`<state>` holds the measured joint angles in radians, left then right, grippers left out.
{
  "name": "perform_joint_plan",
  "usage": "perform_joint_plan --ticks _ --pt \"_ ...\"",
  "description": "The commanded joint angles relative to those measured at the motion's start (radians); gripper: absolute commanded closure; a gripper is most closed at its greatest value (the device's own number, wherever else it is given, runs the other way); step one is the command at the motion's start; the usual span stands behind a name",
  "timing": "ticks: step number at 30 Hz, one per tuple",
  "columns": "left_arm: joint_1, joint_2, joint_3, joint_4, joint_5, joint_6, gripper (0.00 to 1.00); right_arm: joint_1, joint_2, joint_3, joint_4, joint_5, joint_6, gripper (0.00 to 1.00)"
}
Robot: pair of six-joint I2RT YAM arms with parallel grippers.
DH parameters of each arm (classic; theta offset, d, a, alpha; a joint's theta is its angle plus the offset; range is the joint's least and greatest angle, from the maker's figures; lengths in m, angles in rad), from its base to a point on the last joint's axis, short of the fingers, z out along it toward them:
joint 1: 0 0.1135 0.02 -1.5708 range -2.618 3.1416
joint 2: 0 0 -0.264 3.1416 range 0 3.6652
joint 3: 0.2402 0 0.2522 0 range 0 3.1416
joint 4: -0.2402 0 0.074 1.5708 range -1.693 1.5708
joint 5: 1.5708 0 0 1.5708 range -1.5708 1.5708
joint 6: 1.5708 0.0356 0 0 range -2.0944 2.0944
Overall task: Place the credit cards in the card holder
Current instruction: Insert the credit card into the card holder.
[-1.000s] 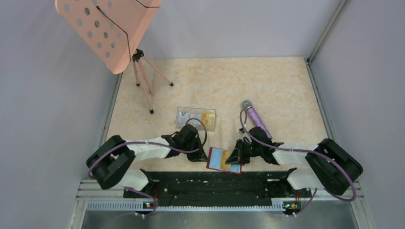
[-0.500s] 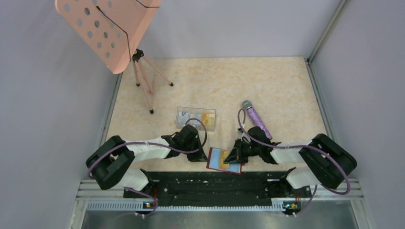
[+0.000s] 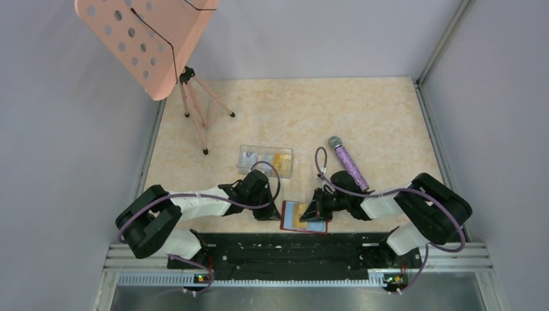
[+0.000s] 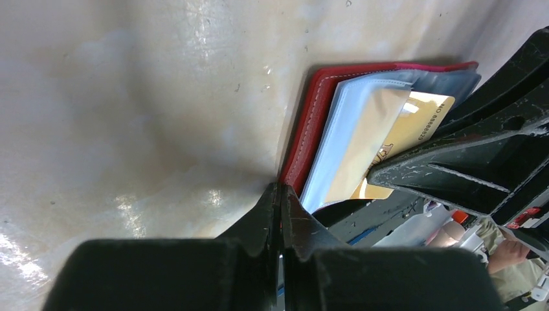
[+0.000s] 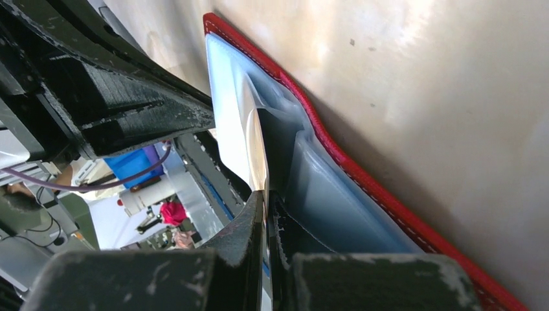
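The red card holder [image 3: 303,218] lies open at the table's near edge, with pale blue clear sleeves inside. My left gripper [image 3: 275,211] is shut at its left edge, and the tips [image 4: 280,188] pinch the red cover [image 4: 311,123]. My right gripper [image 3: 316,210] is shut on a yellow-orange credit card [image 4: 414,126]. The card is seen edge-on in the right wrist view [image 5: 257,146] and sits partly inside a sleeve of the holder [image 5: 362,181]. My right fingertips [image 5: 266,194] are at the sleeve's mouth. More cards lie in a clear box [image 3: 265,160] behind the left gripper.
A purple microphone [image 3: 347,162] lies behind the right arm. A pink music stand [image 3: 149,39] on a tripod stands at the far left. The black rail [image 3: 285,249] of the arm bases runs just in front of the holder.
My right gripper has moved left with the card, pushing it further into the holder. The right elbow has swung left too. The left arm has not moved.
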<state>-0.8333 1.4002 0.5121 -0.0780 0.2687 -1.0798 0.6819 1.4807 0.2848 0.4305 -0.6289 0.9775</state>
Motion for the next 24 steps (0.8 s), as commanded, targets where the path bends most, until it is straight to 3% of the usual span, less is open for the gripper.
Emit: perform_joint_plan --ticks 1,5,16,24 --pt "-0.013 -0.035 -0.025 -0.020 -0.010 -0.013 0.95 0.039 0.036 0.035 0.017 0.092 0.002 1.00" --pt "-0.013 -0.064 -0.033 -0.037 -0.022 -0.019 0.97 0.057 -0.006 0.049 -0.043 0.130 0.012 0.92" --pt "-0.014 -0.092 -0.028 -0.045 -0.028 -0.031 1.00 0.110 -0.159 0.227 -0.551 0.314 -0.092 0.46" --pt "-0.016 -0.062 0.006 -0.045 -0.023 -0.020 1.00 0.160 -0.093 0.295 -0.670 0.383 -0.138 0.40"
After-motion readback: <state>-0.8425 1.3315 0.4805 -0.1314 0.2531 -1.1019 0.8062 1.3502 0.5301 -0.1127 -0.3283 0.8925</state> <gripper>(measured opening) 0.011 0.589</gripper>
